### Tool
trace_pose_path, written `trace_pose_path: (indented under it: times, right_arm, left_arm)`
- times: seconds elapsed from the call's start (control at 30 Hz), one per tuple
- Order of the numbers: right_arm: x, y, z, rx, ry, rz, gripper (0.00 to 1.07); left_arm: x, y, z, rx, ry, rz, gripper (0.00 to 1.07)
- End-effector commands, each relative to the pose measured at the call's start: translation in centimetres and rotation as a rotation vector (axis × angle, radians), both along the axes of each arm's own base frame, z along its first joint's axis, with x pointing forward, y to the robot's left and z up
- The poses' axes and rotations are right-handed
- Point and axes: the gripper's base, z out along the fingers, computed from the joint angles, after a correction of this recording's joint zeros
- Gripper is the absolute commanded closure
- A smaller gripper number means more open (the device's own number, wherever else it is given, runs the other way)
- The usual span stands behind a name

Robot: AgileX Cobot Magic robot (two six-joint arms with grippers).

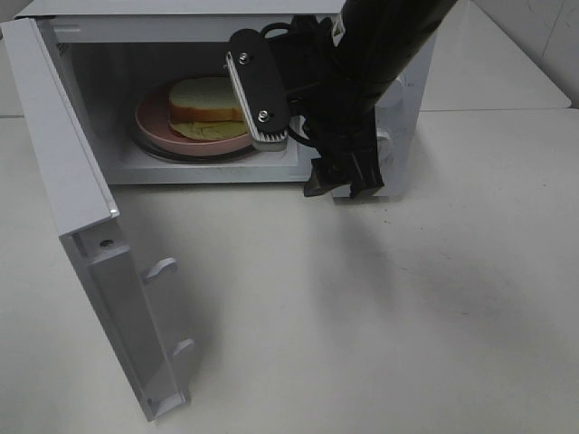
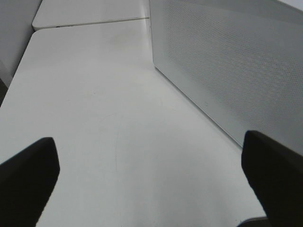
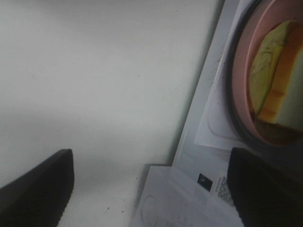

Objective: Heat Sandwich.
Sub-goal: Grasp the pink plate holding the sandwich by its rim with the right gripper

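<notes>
The sandwich, white bread with a brown crust and pale yellow-green filling, lies on a round pink plate inside the open microwave. My right gripper hangs open just in front of the microwave's opening, to the right of the plate, holding nothing. The right wrist view looks past its spread fingers at the sandwich, the plate and the oven's front sill. My left gripper is open and empty over bare table beside the microwave's perforated outer wall; it does not show in the exterior view.
The microwave door stands swung wide open to the left, reaching toward the table's front edge. White table spreads in front of and to the right of the oven. A seam to another table runs behind.
</notes>
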Motion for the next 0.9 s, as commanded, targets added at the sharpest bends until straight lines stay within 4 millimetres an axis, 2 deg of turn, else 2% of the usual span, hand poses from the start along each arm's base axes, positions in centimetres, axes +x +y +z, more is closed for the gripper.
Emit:
trace_pose_path:
  times: [0.03, 0.3, 0.6, 0.9]
  right_arm:
    - [1.0, 1.2, -0.2, 0.027, -0.015, -0.01, 0.24]
    - [3.5, 3.3, -1.7, 0.052, -0.035, -0.018, 0.24]
    - [6.7, 5.7, -5.0, 0.065, -0.041, -0.029, 0.25]
    - [9.2, 7.7, -7.4, 0.072, -0.046, -0.038, 0.27]
  left_arm:
    - [-0.3, -0.1, 0.0, -0.007, -0.031, 0.004, 0.05]
    - [-0.3, -0.1, 0.0, -0.006, -0.031, 0.005, 0.05]
    - [-0.3, 0.0, 0.0, -0.003, -0.031, 0.007, 0.05]
    - [-0.3, 0.0, 0.0, -0.002, -0.031, 0.008, 0.05]
